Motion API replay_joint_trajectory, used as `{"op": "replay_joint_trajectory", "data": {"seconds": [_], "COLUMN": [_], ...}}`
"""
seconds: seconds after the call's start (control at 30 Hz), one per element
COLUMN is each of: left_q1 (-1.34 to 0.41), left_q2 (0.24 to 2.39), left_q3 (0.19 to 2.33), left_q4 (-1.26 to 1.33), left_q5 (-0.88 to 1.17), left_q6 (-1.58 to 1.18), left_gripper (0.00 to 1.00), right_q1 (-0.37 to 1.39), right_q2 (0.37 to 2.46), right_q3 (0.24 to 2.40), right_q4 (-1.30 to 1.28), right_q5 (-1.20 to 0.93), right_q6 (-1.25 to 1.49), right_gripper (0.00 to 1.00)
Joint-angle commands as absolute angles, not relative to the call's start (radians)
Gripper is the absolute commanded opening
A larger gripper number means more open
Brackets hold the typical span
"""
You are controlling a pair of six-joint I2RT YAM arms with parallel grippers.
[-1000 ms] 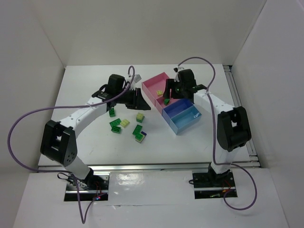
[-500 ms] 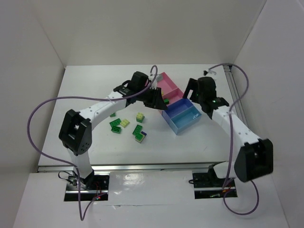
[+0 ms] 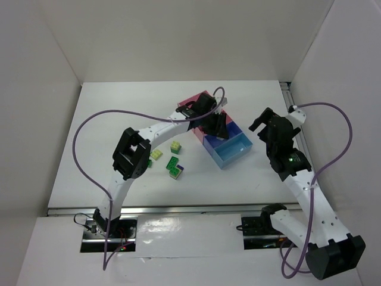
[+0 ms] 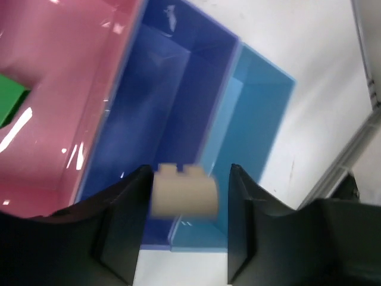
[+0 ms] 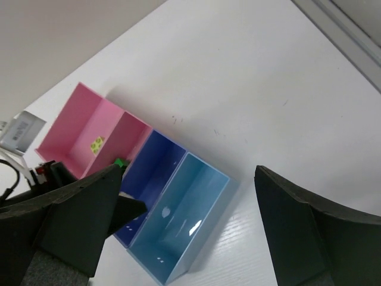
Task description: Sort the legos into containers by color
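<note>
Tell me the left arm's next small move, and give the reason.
Probably open the left tool wider and keep it in place above the dark blue tray. The pale brick between its jaws looks blurred and has a gap on one side, so it seems to be slipping free. It hangs over that tray's near end, close to the light blue one, so any sideways drift could land it in the wrong tray.

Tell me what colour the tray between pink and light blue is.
That tray is dark blue; left wrist view shows it best.
</note>
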State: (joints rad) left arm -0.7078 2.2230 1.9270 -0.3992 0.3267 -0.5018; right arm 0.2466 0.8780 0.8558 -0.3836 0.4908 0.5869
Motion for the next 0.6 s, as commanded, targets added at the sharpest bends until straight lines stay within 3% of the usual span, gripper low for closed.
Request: {"op": "replay_joint_trajectory", "data": {"seconds": [0.0,0.07,0.17,0.3,0.4,0.47,0.57], "left_q1": [-0.706,-0.706,-0.706,-0.706,-0.706,-0.706,-0.629], "left_q2": [2.240,2.240,2.221,2.145,1.989,1.892,1.712], "left_q3": [1.987,1.987,1.997,1.977,1.890,1.777,1.649], "left_q4": [-0.460,-0.460,-0.469,-0.479,-0.479,-0.479,-0.500], "left_q5": [0.255,0.233,0.233,0.233,0.168,0.073,-0.029], "left_q6": [-0.522,-0.522,-0.511,-0.502,-0.479,-0.479,-0.500], "left_gripper": [0.61,0.73,0.84,0.84,0.78,0.68,0.67], "right_q1": [0.233,0.233,0.233,0.233,0.233,0.233,0.259], "right_q2": [0.851,0.842,0.842,0.853,0.877,0.911,0.997], "right_q3": [0.853,0.862,0.862,0.862,0.853,0.853,0.853], "right_q4": [-0.413,-0.423,-0.423,-0.402,-0.341,-0.315,-0.259], "right_q5": [0.537,0.537,0.514,0.453,0.314,0.226,0.037], "right_q6": [0.603,0.594,0.594,0.568,0.507,0.494,0.494], "right_gripper": [1.00,1.00,1.00,1.00,1.00,1.00,1.00]}}
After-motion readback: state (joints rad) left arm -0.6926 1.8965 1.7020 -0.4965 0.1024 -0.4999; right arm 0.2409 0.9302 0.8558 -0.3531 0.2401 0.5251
